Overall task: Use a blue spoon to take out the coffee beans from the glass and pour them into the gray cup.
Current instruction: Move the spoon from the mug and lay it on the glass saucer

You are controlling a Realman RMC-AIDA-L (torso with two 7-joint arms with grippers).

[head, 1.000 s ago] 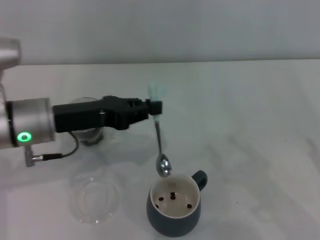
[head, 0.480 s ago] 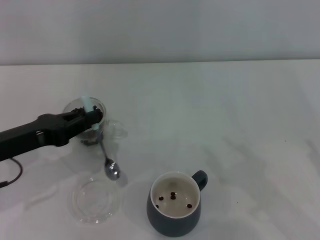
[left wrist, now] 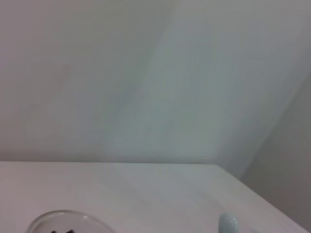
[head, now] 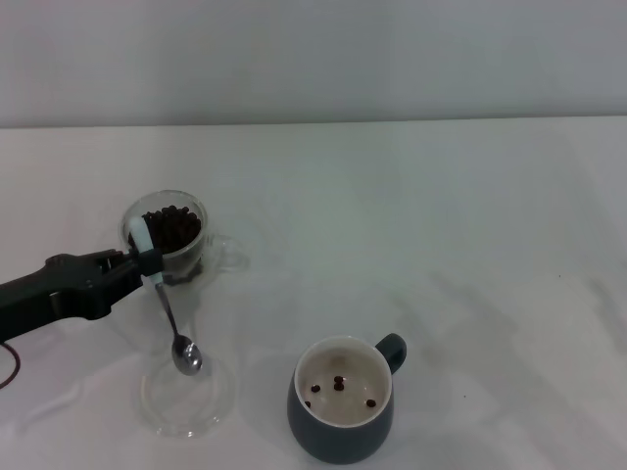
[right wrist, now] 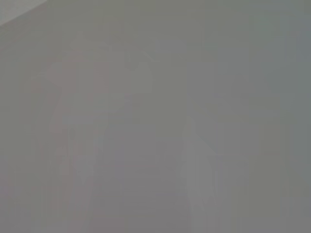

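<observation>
Spoon-bearing left gripper point(head: 145, 262), clamped on the blue spoon point(head: 168, 311) whose bowl hangs down toward the near side, sits just near-left of the glass point(head: 168, 238) of coffee beans point(head: 172, 226), with the gray cup point(head: 344, 399) well right.

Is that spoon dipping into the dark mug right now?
No, the blue spoon hangs from the left pincer over the clear dish, beside the gray cup.

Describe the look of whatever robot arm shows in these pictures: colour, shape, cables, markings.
Only the left arm shows, in the head view: a matte black, long, boxy body narrowing to the left gripper. A thin dark red cable loops at the picture's edge below it. No markings or lights are visible on it. The right arm and gripper appear in no view.
</observation>
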